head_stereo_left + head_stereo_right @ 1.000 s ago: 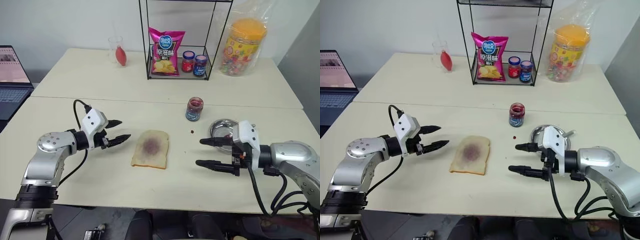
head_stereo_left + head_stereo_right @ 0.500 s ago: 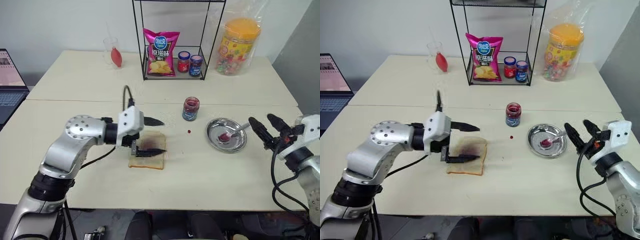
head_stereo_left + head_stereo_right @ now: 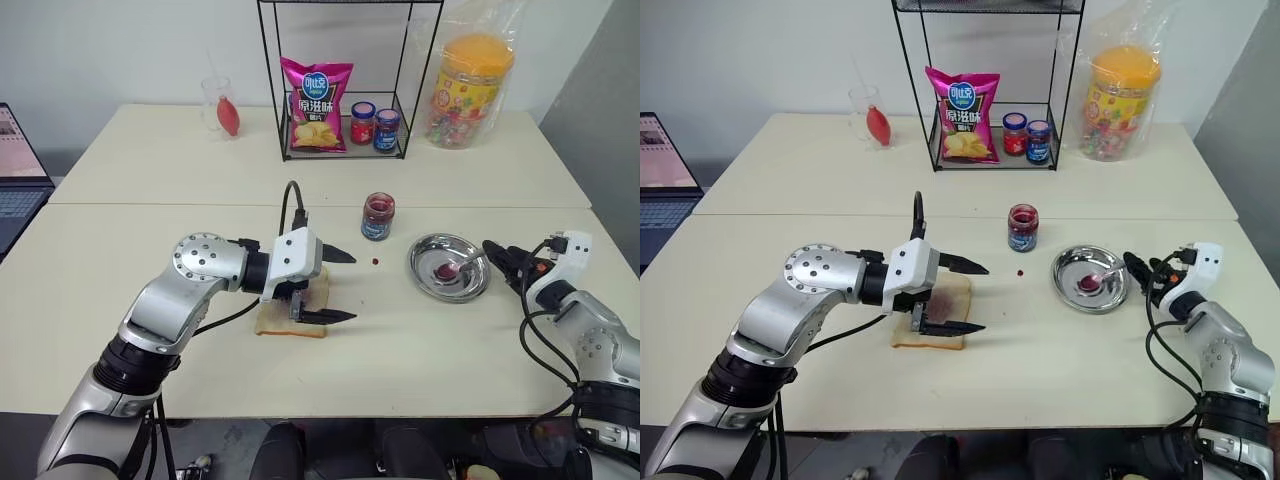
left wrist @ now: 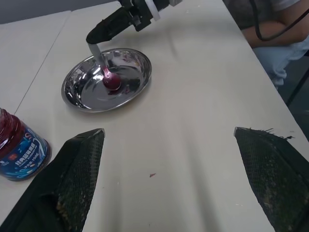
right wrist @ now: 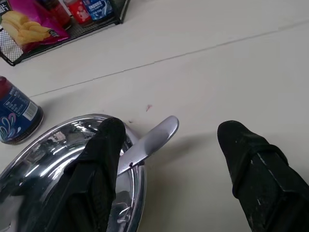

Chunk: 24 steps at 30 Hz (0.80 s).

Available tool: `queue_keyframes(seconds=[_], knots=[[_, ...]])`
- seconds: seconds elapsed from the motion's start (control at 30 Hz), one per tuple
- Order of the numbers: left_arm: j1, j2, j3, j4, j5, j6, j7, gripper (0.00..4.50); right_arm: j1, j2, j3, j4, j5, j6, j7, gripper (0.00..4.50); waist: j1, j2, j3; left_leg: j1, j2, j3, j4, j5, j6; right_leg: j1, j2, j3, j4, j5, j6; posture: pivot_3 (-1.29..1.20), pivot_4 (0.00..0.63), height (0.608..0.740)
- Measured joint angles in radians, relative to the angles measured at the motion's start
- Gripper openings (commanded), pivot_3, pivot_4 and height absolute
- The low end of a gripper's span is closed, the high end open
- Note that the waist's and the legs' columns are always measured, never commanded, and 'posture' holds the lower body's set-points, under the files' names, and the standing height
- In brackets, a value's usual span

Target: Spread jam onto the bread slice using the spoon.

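The bread slice (image 3: 274,322), pale with a tan crust, lies at the table's middle, partly hidden under my left gripper (image 3: 353,287). That gripper hovers open over the slice's right half, holding nothing. The jam (image 3: 378,216) sits in a small blue-labelled glass jar behind and to the right of the bread. The spoon (image 3: 458,267) rests in a round metal dish (image 3: 431,254), its bowl red with jam and its handle over the right rim. My right gripper (image 5: 172,128) is open, one finger on each side of the handle's end (image 5: 155,137).
A wire rack at the back holds a pink chip bag (image 3: 316,92) and two lidded jars (image 3: 374,125). A candy tub (image 3: 470,90) stands to its right and a glass (image 3: 222,105) to its left. A laptop (image 3: 15,170) sits at the left edge.
My left gripper swung right from beside the bread to above it and opened wider. My right gripper moved away to the right, then came to the spoon's handle at the dish.
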Motion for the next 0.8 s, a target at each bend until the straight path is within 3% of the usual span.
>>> queue_keyframes(seconds=[0.4, 0.53, 0.8], knots=[[0.012, 0.015, 0.000, -0.002, 0.014, -0.010, -0.006, 4.47, -0.154, 0.004, 0.010, 0.248, 0.044, 0.021, 0.113, 3.37, -0.003, 0.000, 0.000, 0.001, 0.000, 0.003, 0.000, 0.000, 0.000, 0.000, 0.000, 0.003, 0.000, 0.002, 0.002, 0.00, 0.150, 0.740], [0.012, 0.020, 0.000, -0.001, 0.020, -0.024, -0.008, 4.50, -0.174, 0.004, 0.011, 0.295, 0.047, 0.025, 0.132, 2.75, -0.002, 0.000, 0.000, 0.001, 0.000, 0.003, 0.000, 0.000, 0.000, 0.000, 0.000, 0.003, -0.001, 0.002, 0.001, 0.00, 0.150, 0.740], [0.012, 0.020, 0.000, 0.003, 0.030, -0.027, -0.008, 4.50, -0.185, 0.004, 0.011, 0.318, 0.049, 0.018, 0.162, 0.97, -0.004, 0.000, 0.000, 0.001, 0.000, 0.004, 0.001, 0.000, 0.000, 0.000, 0.000, 0.004, 0.000, 0.002, 0.003, 0.00, 0.150, 0.740]])
